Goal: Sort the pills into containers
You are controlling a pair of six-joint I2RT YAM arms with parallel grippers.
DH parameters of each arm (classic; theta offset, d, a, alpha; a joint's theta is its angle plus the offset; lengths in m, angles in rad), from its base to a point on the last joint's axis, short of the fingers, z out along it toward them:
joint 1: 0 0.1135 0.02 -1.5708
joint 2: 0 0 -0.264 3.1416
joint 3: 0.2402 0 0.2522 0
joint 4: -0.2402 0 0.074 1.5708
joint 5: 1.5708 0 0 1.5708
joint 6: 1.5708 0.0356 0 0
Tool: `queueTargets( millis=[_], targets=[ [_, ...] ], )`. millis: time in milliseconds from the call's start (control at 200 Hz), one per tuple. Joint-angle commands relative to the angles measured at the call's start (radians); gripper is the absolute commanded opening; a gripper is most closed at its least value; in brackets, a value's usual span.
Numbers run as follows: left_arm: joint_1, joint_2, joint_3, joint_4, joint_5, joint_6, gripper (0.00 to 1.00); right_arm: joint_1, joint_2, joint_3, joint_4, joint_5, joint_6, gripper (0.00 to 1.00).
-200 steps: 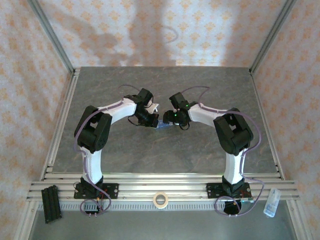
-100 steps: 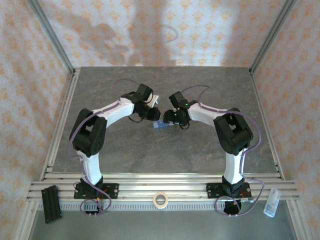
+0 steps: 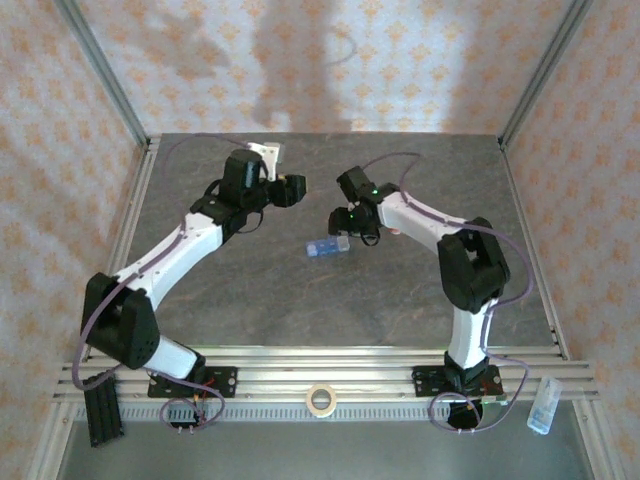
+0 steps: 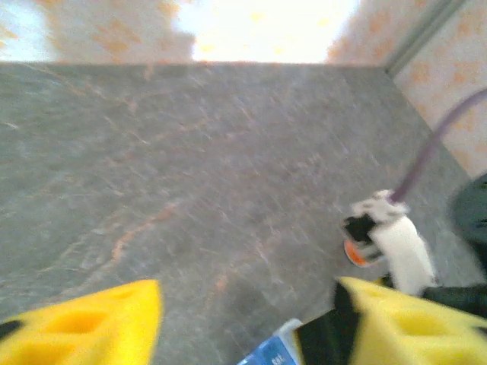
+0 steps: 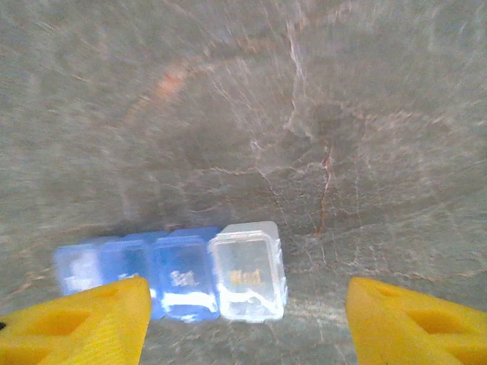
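The containers [image 3: 327, 247], a blue strip of joined compartments with one clear end, lie flat on the table [image 3: 250, 300] near its centre. The printed lids face up, which keeps every compartment reachable from above.

The right gripper [image 3: 347, 220] stands just beside the strip, at its 1 o'clock. This placement is judged to suit steadying the strip or working a lid. Its jaws are parted wider than the clear compartment. In the right wrist view the strip sits between the fingers [image 5: 84, 319], ungrasped. Whether the 9 o'clock finger touches the blue end cannot be told.

The left gripper [image 3: 288, 190] hangs at the strip's 10 o'clock, well apart, which leaves the work zone to the other arm. Its jaws are spread wide, with nothing between the fingers [image 4: 91, 323]. A small white bottle [image 4: 384, 247] with an orange band appears at 4 o'clock in the left wrist view, blurred.
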State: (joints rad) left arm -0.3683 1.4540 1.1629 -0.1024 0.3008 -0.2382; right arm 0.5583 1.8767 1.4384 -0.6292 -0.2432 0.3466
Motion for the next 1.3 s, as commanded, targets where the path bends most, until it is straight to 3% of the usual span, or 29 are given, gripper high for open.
queueTargets(
  millis=[0, 135, 270, 455, 576, 671, 786, 951, 1106, 1296],
  targets=[
    [0.024, -0.068, -0.044, 0.096, -0.126, 0.022, 1.00, -0.038, -0.135, 0.070, -0.074, 0.053, -0.022, 0.71],
    [0.043, -0.121, -0.088, 0.110, -0.239, 0.070, 1.00, -0.109, -0.231, 0.088, -0.093, 0.061, -0.031, 0.77],
    [0.045, -0.190, -0.211, 0.259, -0.402, 0.138, 1.00, -0.203, -0.304, 0.086, -0.111, 0.080, -0.039, 0.81],
    [0.062, -0.258, -0.353, 0.421, -0.533, 0.272, 1.00, -0.355, -0.389, 0.029, -0.081, 0.093, -0.027, 0.85],
    [0.096, -0.278, -0.401, 0.444, -0.560, 0.312, 1.00, -0.430, -0.456, -0.044, -0.017, 0.171, -0.002, 0.91],
    [0.115, -0.297, -0.495, 0.580, -0.597, 0.348, 1.00, -0.469, -0.513, -0.115, 0.048, 0.277, 0.012, 1.00],
    [0.156, -0.319, -0.626, 0.745, -0.606, 0.353, 1.00, -0.490, -0.584, -0.238, 0.184, 0.430, -0.001, 1.00],
    [0.207, -0.298, -0.692, 0.710, -0.614, 0.335, 1.00, -0.515, -0.638, -0.399, 0.372, 0.586, -0.024, 1.00],
    [0.223, -0.263, -0.758, 0.717, -0.634, 0.285, 1.00, -0.515, -0.630, -0.498, 0.475, 0.648, -0.122, 1.00],
    [0.224, -0.134, -0.825, 0.866, -0.666, 0.283, 1.00, -0.517, -0.625, -0.652, 0.643, 0.640, -0.201, 1.00]
  ],
)
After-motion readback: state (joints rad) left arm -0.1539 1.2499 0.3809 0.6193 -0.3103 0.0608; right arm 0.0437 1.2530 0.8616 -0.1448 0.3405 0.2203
